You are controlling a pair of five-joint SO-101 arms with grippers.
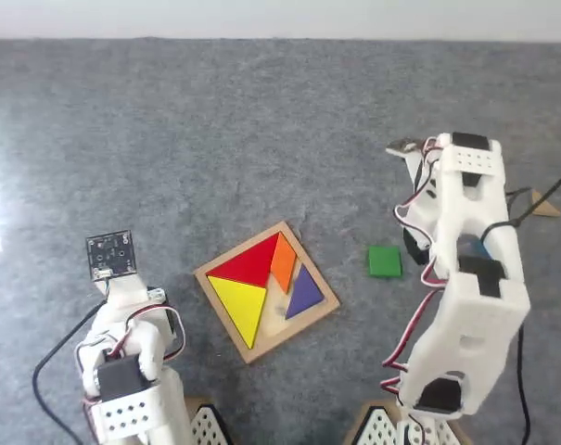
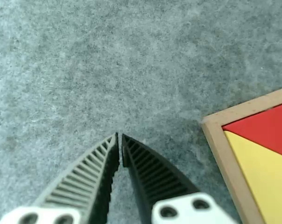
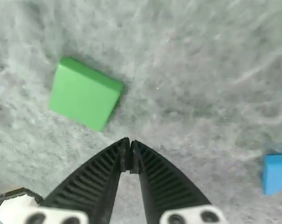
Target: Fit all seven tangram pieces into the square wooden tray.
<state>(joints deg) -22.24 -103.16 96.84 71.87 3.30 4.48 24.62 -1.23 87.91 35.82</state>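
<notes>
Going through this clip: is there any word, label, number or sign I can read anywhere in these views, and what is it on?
No text, number or sign can be read in any view.
Small black board on the left arm: tiny marks, too small to read.
Wooden tray and green square: plain surfaces, no print.

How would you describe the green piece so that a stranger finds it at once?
Find the square wooden tray on the grey mat. Just right of it, toward the right arm, the green piece lies alone on the mat. Nothing else there is green, and it is square.
</notes>
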